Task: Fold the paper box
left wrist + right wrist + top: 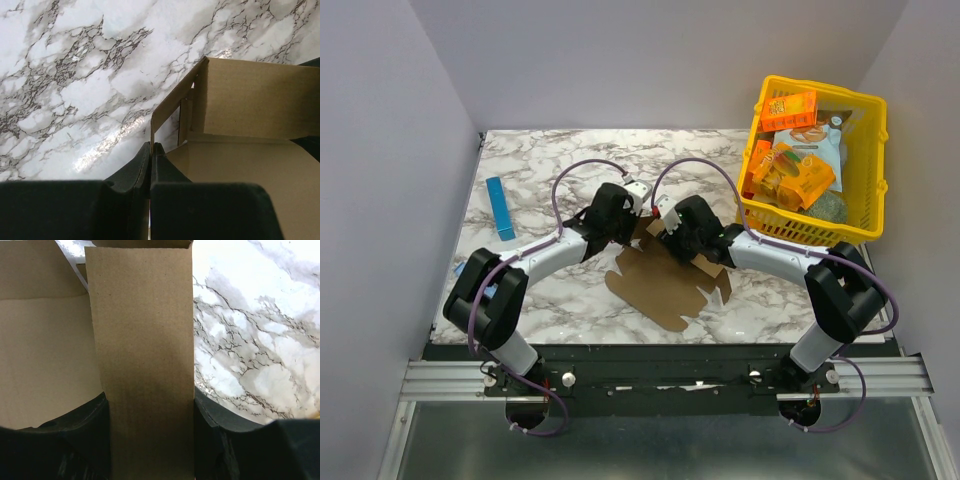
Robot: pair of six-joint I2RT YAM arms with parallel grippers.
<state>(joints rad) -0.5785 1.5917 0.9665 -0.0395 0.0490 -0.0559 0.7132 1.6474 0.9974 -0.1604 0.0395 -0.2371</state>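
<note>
The paper box (665, 285) is a brown die-cut cardboard sheet, partly folded, lying at the table's middle in front of both arms. My left gripper (638, 208) is at the sheet's far left corner. In the left wrist view its jaws (151, 147) are shut on the thin edge of a raised flap (250, 100). My right gripper (667, 228) is at the sheet's far side, next to the left one. In the right wrist view a narrow upright panel (142, 340) fills the gap between its fingers (149, 405), touching both.
A yellow basket (868, 236) with orange snack boxes and bags stands at the back right, close to the right arm. A slim blue bar (500, 208) lies on the marble table at the left. Grey walls enclose the table.
</note>
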